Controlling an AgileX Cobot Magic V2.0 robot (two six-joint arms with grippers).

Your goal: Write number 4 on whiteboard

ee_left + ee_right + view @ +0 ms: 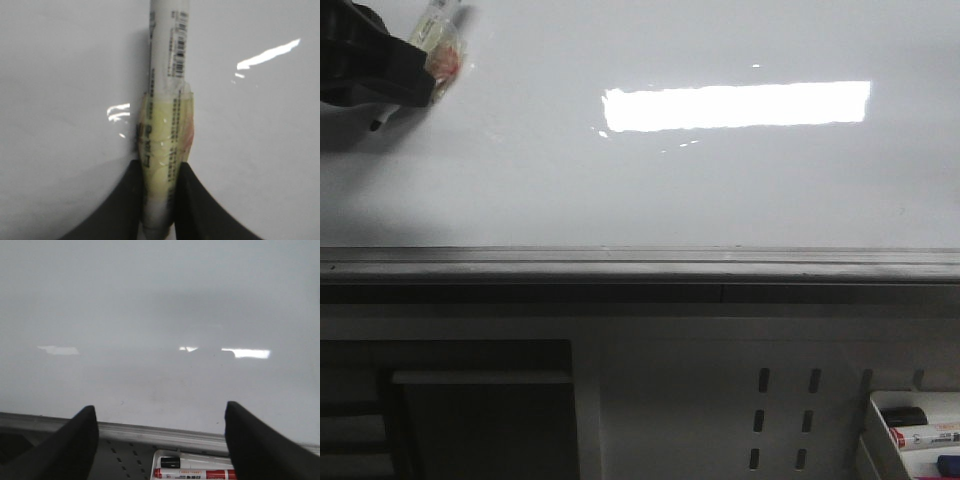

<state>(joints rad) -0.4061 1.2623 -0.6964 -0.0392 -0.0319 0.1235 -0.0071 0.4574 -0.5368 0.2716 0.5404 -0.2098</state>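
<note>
The whiteboard (640,190) fills the front view above its grey bottom rail (640,262). No number 4 shows on it. My left gripper (405,85) is at the board's upper left, shut on a white marker (438,40) wrapped in yellowish tape. In the left wrist view the marker (167,75) stands between the black fingers (197,205) of the left gripper (159,200), pointing at the board (60,100); its tip is out of view. My right gripper (160,440) is open and empty, facing the board (160,315) near the rail (150,432).
A white tray (880,440) with spare markers (925,437) sits below the board at the lower right; it also shows in the right wrist view (157,460) with a red marker (200,474). A grey perforated panel (720,400) lies under the rail. A bright light reflection (735,105) is on the board.
</note>
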